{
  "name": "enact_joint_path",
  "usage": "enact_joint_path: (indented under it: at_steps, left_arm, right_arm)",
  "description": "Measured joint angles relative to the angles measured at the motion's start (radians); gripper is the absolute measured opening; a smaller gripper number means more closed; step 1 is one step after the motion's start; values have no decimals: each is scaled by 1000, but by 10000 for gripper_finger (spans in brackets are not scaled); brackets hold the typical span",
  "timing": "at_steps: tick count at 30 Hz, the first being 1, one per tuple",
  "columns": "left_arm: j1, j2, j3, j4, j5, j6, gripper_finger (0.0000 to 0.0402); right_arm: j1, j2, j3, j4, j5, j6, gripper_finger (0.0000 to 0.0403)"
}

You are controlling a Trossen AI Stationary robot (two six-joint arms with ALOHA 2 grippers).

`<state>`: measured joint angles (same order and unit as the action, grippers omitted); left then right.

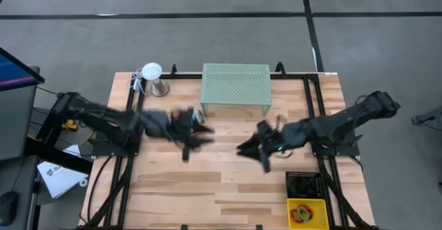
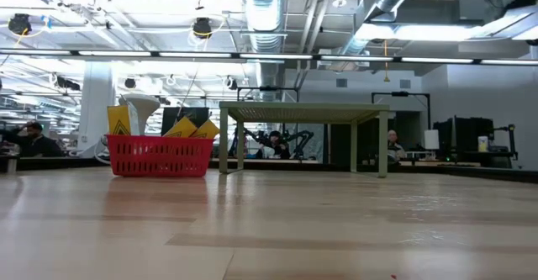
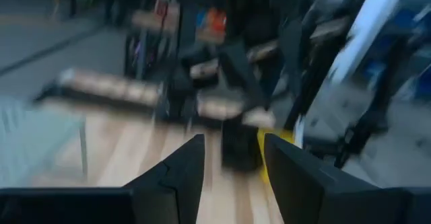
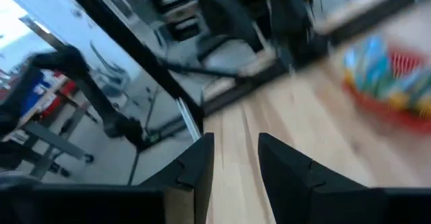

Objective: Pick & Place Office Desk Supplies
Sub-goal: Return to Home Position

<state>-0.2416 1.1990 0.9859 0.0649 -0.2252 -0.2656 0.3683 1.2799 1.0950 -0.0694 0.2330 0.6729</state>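
Observation:
Both arms reach over the middle of the wooden table, raised above it. My left gripper (image 1: 197, 139) (image 3: 232, 163) is open with nothing between its fingers. It hangs near a red tray (image 2: 160, 155) (image 4: 397, 83), where yellow-green crayon boxes (image 2: 187, 129) stand up out of it. My right gripper (image 1: 250, 149) (image 4: 236, 158) is also open and empty, right of centre. Thin coloured elastic loops (image 1: 308, 213) lie in a yellow tray (image 1: 293, 219) at the near right corner. Neither arm shows in the low view.
A mint-green mesh shelf (image 1: 235, 88) (image 2: 307, 112) stands on its legs at the far middle. A white lamp-like thing (image 1: 152, 78) sits at the far left. A black tray (image 1: 304, 184) lies beside the yellow one. Bare wood spreads along the near middle (image 1: 207, 195).

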Motion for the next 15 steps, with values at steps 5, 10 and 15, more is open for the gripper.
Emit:
enact_joint_path:
  at_steps: [5,10,15]
  left_arm:
    - [283,-122,0,2,269,65,149]
    - [459,-200,-2,-164,436,109,149]
    - [407,-338,-209,-98,456,79,149]
  right_arm:
    - [-38,-151,0,-32,32,-91,113]
    - [-31,-230,-10,-77,112,-79,113]
    - [6,-243,-37,-95,215,-38,113]
